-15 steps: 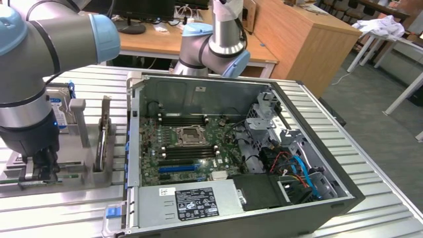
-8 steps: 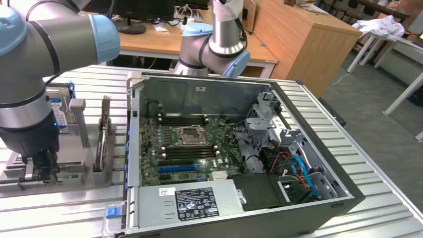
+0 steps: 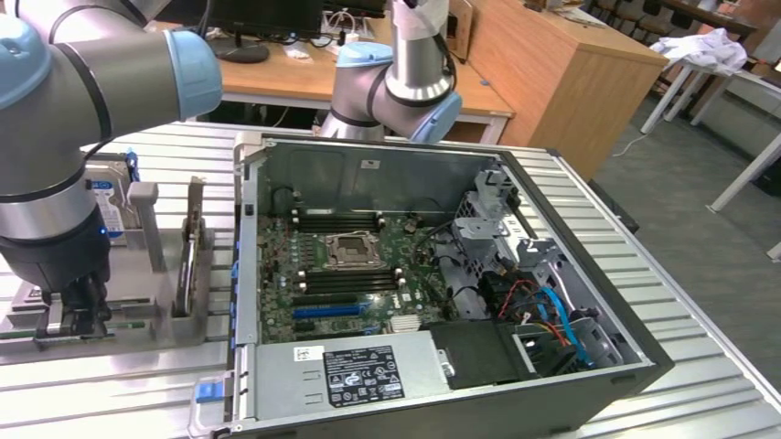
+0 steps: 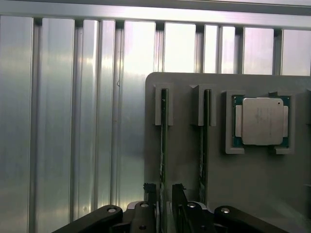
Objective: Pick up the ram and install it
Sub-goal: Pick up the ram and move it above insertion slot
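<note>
While the claw (image 4: 164, 193) is hanging low over the grey holder tray (image 4: 184, 165), its fingers (image 4: 150, 190) are standing spread, one on each side of the ram (image 4: 164, 141), and a sliver of gap is showing on both sides. The ram is sitting on edge in its slot, right between the fingertips. A second stick (image 4: 204, 141) is standing just beside the claw, the CPU chip (image 4: 262, 121) is lying beyond it, and the open computer case (image 3: 427, 256) is sitting well apart.

exterior: high, wide, oblique | wrist: close, straight down | shared: tray (image 4: 252, 184)
</note>
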Robot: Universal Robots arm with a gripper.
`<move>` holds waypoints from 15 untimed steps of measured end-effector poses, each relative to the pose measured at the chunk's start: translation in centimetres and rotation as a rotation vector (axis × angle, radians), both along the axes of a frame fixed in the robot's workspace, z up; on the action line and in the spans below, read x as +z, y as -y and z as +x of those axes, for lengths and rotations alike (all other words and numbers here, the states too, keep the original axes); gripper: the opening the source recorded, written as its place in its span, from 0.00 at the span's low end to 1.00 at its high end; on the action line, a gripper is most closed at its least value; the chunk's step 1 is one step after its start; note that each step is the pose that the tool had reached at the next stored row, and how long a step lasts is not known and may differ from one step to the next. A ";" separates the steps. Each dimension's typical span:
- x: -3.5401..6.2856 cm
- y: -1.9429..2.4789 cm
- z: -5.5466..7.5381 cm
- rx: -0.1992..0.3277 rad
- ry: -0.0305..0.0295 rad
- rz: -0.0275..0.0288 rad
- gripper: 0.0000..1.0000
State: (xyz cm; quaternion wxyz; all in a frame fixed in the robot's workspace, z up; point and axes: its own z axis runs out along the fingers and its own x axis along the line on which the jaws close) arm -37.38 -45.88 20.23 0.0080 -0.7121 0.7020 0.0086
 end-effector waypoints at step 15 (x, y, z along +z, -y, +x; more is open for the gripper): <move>-0.01 0.00 0.0 0.000 0.0001 0.0001 0.19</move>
